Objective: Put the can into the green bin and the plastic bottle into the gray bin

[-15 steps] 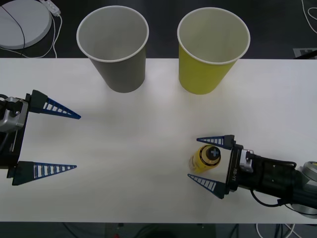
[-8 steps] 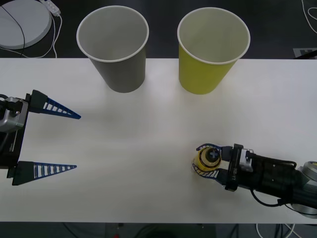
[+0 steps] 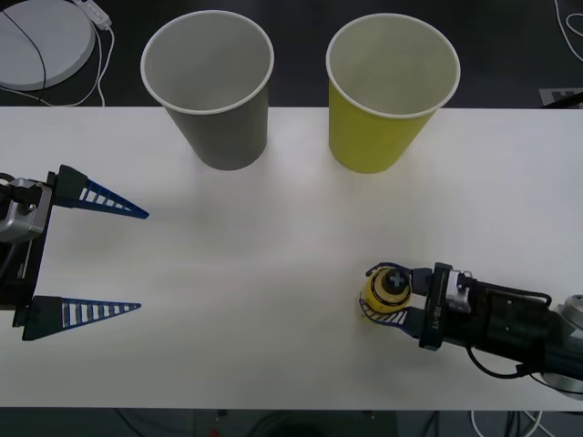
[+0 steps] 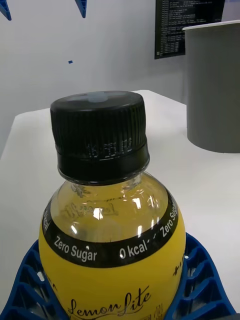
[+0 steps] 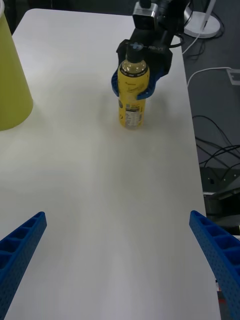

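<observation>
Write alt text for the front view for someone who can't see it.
The right gripper is shut on the plastic bottle, upright on the white table at near right. The left gripper rests open at the left edge. The gray bin and green bin stand at the far edge.

Plastic bottle — glossy, clear-walled, ribbed matt cap; gray bin and green bin — matt paper

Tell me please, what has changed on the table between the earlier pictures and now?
The right gripper, open around the plastic bottle a second ago, has closed on it, and the bottle has shifted slightly toward the robot's right. The bottle still stands on the table. The left gripper stays open and parked at the left; the gray bin and the green bin have not moved.
</observation>
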You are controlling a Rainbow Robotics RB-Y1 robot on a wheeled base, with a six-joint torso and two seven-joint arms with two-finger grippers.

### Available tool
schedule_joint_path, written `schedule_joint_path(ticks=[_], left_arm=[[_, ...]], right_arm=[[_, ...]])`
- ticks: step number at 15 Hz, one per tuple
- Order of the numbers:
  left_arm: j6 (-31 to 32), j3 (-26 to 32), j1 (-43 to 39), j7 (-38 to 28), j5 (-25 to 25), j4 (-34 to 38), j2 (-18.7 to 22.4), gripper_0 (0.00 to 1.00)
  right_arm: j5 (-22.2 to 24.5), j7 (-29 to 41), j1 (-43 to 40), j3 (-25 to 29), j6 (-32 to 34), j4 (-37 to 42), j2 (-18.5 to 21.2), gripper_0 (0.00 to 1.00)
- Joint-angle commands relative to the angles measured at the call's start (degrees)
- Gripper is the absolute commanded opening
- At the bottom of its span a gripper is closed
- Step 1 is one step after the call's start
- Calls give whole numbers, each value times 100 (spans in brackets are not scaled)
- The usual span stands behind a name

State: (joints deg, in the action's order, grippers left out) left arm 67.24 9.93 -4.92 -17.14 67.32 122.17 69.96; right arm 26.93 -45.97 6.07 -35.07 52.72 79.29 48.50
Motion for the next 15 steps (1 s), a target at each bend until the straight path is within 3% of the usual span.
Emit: schedule_joint_path(ticks=[1,6,15], left_arm=[[0,0,0,0,0,0,0,100],[0,0,0,0,0,0,0,100],[0,0,0,0,0,0,0,100]], right_arm=[[-65,229,0,0,10,157,142,0],[-82,669,-132,150,-175,684,397,0],[-73,1091,-800,1134,-711,1747,889,0]])
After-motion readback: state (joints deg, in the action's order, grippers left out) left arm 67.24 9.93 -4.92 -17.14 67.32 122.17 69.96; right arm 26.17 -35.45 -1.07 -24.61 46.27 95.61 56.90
